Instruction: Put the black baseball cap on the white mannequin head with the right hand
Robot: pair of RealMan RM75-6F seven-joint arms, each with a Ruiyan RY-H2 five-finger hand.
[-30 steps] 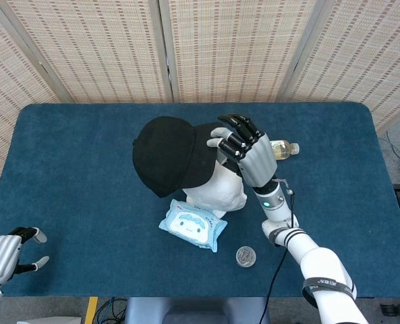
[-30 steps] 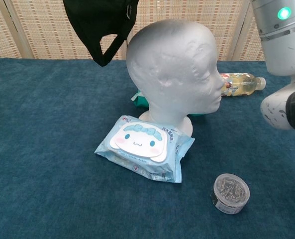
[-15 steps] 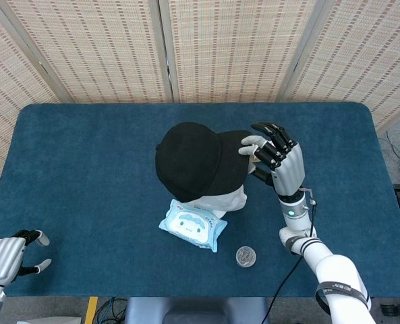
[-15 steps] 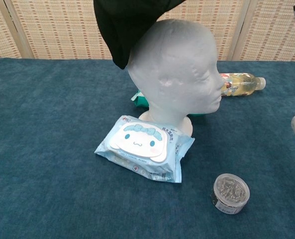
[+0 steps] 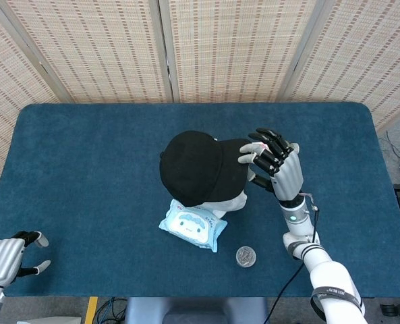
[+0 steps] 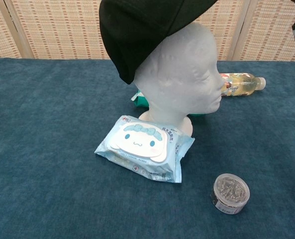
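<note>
The black baseball cap (image 5: 193, 165) sits over the crown of the white mannequin head (image 6: 187, 74), its brim pointing toward my right hand. In the chest view the cap (image 6: 142, 25) covers the top and back of the head and leaves the face bare. My right hand (image 5: 274, 165) is just right of the head at brim height, thumb and fingertips pinching the brim's edge. Far from all this, my left hand (image 5: 7, 256) hangs at the table's front left corner, fingers loosely apart, holding nothing.
A pale blue wipes pack (image 6: 145, 147) lies against the front of the head's base, with a small round tin (image 6: 230, 192) to its right. A drink bottle (image 6: 242, 82) lies behind the head, and a teal item (image 6: 140, 97) peeks out behind the neck.
My right hand carried the cap rightward and down from above the head's left side. The cap now rests on the crown. The left hand has barely moved.
</note>
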